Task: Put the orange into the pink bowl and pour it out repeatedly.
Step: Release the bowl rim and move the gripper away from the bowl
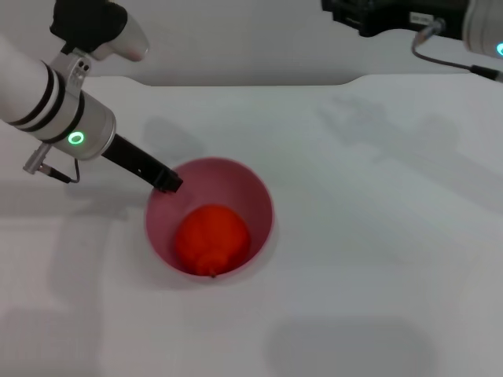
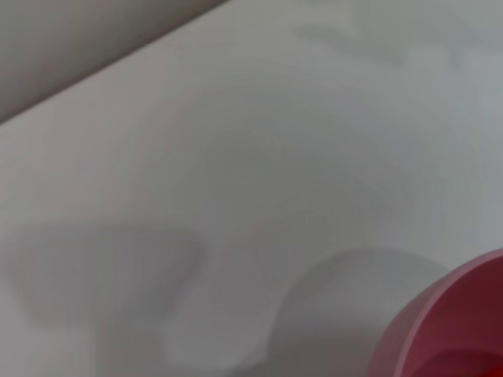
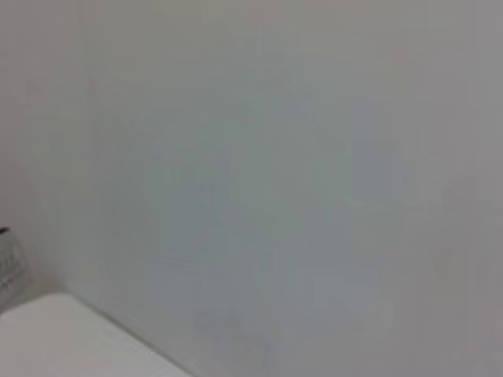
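The orange (image 1: 211, 238) is seen inside the pink bowl (image 1: 255, 196), which sits on the white bench (image 1: 377, 259). The left pincer (image 1: 167, 181) is at the bowl's rim at ten o'clock. The right pincer's state cannot be told.

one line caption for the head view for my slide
Left gripper at the rim of the pink bowl, the orange inside it, on a white table.

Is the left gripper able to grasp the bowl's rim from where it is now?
Yes. The left gripper is already at the far-left rim of the pink bowl, with nothing between them. The orange lies low inside, away from that edge. Whether the gripper already clamps the rim cannot be told.
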